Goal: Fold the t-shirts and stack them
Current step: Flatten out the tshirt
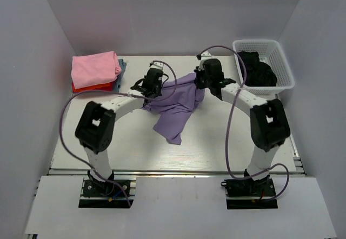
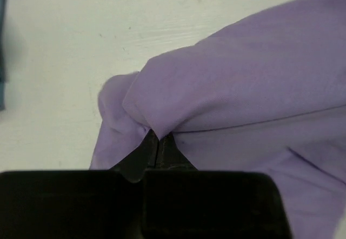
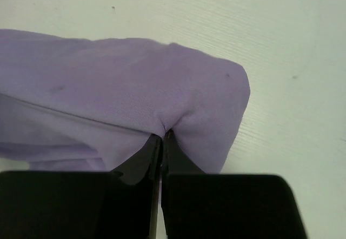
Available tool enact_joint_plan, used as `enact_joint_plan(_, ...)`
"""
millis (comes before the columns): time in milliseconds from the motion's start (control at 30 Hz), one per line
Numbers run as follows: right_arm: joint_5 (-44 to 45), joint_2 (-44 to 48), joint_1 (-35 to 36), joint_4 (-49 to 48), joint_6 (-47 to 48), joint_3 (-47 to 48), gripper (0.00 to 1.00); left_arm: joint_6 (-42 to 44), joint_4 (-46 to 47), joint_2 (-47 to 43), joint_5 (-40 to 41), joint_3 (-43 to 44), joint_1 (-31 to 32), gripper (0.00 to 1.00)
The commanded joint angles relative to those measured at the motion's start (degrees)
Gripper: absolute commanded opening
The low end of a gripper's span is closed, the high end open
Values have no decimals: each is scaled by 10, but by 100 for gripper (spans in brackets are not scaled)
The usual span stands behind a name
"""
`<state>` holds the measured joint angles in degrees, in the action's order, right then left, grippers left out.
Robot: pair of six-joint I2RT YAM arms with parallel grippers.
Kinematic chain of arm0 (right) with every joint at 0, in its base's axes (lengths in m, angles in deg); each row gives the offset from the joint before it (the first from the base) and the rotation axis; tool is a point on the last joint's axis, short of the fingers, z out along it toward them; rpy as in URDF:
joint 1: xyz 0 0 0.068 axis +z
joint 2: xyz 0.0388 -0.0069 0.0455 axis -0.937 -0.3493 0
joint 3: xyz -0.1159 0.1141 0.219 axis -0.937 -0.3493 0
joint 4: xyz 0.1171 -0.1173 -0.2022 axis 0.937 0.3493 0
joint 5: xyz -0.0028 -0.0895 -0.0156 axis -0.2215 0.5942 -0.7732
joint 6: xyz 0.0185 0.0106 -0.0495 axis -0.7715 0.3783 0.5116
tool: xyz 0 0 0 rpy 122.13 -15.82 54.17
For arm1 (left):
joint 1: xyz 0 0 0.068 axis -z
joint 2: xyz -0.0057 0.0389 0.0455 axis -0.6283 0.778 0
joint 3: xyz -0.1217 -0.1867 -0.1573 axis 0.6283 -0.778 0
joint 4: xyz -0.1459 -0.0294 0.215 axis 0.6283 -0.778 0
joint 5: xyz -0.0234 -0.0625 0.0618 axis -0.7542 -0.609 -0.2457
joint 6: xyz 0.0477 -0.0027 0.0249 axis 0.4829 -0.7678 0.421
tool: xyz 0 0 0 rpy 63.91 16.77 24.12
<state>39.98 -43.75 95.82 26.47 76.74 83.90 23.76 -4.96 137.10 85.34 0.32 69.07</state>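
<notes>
A lavender-purple t-shirt hangs crumpled between both arms over the middle of the table. My left gripper is shut on its left edge; in the left wrist view the cloth bunches at the closed tips of that gripper. My right gripper is shut on its right upper corner; in the right wrist view the cloth pinches at the closed tips of that gripper. A folded stack sits at the back left: pink shirt on top, red under it, grey-blue at its side.
A white plastic lattice basket stands at the back right with dark clothing in it. White walls close in the table on three sides. The table's front edge runs just ahead of the arm bases.
</notes>
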Motion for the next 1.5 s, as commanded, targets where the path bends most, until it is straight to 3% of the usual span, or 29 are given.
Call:
enact_joint_plan(0,-7,-56,-24,-11,-17,82,0,-13,13,51,73,60,-19,0)
enact_joint_plan(133,-32,-189,-43,11,-22,162,0,-13,-19,143,79,142,-37,0)
enact_joint_plan(267,-61,-254,-53,52,-20,253,0,-13,-40,210,79,204,-55,0)
enact_joint_plan(300,-66,-260,-56,50,-16,261,6,-13,-47,221,72,216,-55,2)
enact_joint_plan(333,-75,-262,-57,50,-14,267,15,-13,-47,230,57,242,-62,16)
enact_joint_plan(367,-82,-269,-60,49,-14,271,38,-8,-54,250,56,254,-62,26)
enact_joint_plan(400,-100,-268,-60,50,-6,281,48,-7,-62,258,51,269,-69,37)
enact_joint_plan(433,-105,-268,-61,51,-5,284,58,-7,-72,266,51,303,-74,55)
enact_joint_plan(467,-111,-259,-63,53,-1,288,80,-7,-96,272,51,321,-74,85)
enact_joint_plan(500,-123,-252,-63,54,2,289,90,-7,-107,277,51,350,-80,100)
enact_joint_plan(667,-126,-183,-60,81,6,267,90,-32,-138,203,62,330,-85,100)
enact_joint_plan(833,-199,-60,-53,80,-4,148,90,-96,-151,54,96,171,-85,100)
enact_joint_plan(1033,-205,78,-32,62,-24,5,90,-167,-187,-84,123,29,-91,100)
enact_joint_plan(1233,-204,119,-24,67,-40,-59,90,-193,-175,-89,79,-43,-107,97)
enact_joint_plan(1467,-230,144,-18,71,-49,-111,90,-179,-70,-43,10,-80,-120,96)
